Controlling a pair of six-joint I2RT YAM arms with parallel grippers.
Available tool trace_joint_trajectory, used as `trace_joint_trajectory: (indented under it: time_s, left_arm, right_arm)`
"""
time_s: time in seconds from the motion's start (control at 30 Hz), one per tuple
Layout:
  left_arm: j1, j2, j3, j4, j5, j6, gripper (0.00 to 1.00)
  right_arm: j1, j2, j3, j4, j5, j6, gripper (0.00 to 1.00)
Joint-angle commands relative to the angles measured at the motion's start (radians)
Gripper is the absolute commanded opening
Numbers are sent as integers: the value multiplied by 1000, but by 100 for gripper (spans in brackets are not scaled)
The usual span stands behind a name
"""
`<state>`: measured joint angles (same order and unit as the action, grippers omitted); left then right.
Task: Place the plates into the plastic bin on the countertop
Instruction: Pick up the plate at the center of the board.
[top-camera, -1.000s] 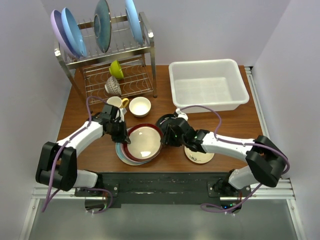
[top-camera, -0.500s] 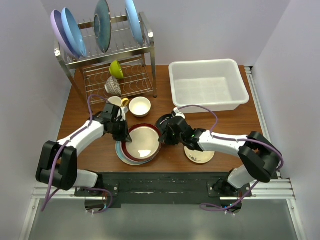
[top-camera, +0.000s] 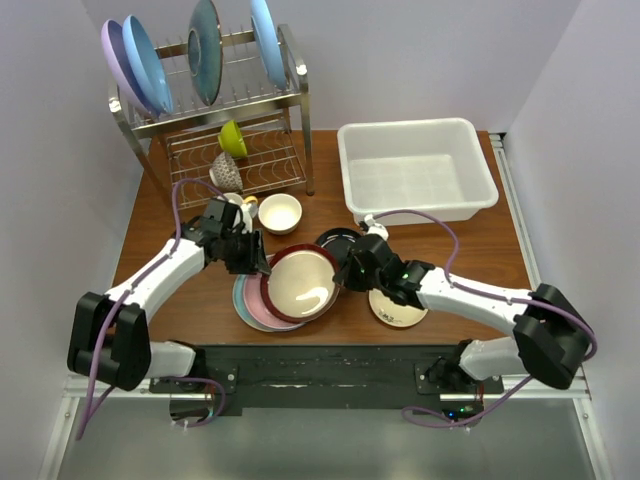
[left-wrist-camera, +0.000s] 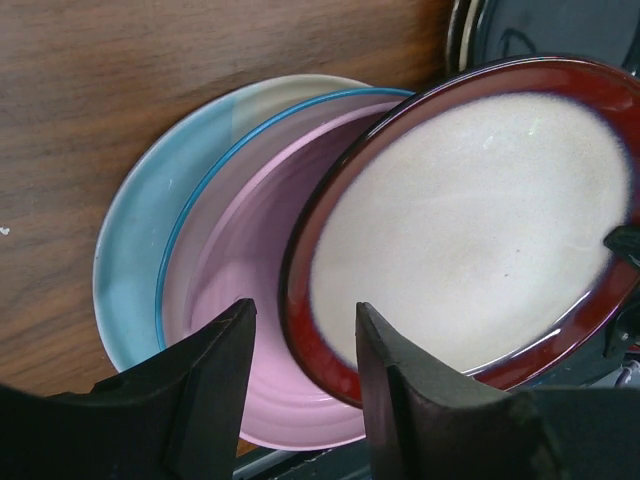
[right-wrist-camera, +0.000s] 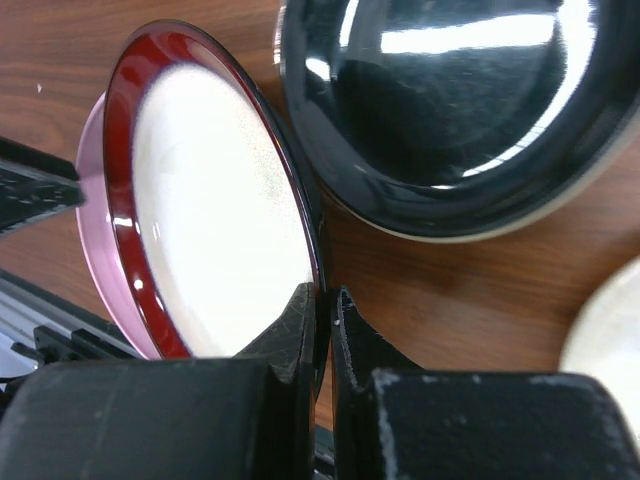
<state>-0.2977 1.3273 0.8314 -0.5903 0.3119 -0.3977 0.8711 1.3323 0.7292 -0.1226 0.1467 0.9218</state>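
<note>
Our right gripper (top-camera: 345, 272) is pinched tight on the right-hand rim of the round cream plate with the maroon rim (top-camera: 300, 283). In the right wrist view its two fingers are pressed together on that edge. The plate sits tilted. Its left part overlaps the round pink plate (left-wrist-camera: 240, 270), which rests on the round teal-and-cream plate (left-wrist-camera: 140, 230) near the front of the reddish-brown wooden countertop (top-camera: 470, 250).

Our left gripper (top-camera: 255, 262) hangs at the plate's left edge with its fingers spread. From its wrist view the maroon rim shows in the gap between them, and we cannot tell whether they touch it.

The glossy black round plate (right-wrist-camera: 450, 100) lies just beyond the right gripper, close to the held plate. The small cream round plate (top-camera: 400, 308) lies under the right arm. The white rectangular plastic bin (top-camera: 417, 126) stands at the far right of the countertop, well apart from the held plate.
</note>
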Motion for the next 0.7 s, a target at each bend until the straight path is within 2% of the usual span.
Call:
trace_joint_trajectory:
  time_s: [0.0,0.3,0.67]
  left_arm:
    - [-1,-39,28,24,24,14,50]
    - [-1,53,-46,112,160,-32,47]
    - [-3,98,-121,266,327,-84,40]
  right_arm:
    - [-24,-88,-20,-48,45,-21,0]
    - [-72,-156,-103,-12,4,-6,0]
    - [-87,-122,-148,81,-68,12,0]
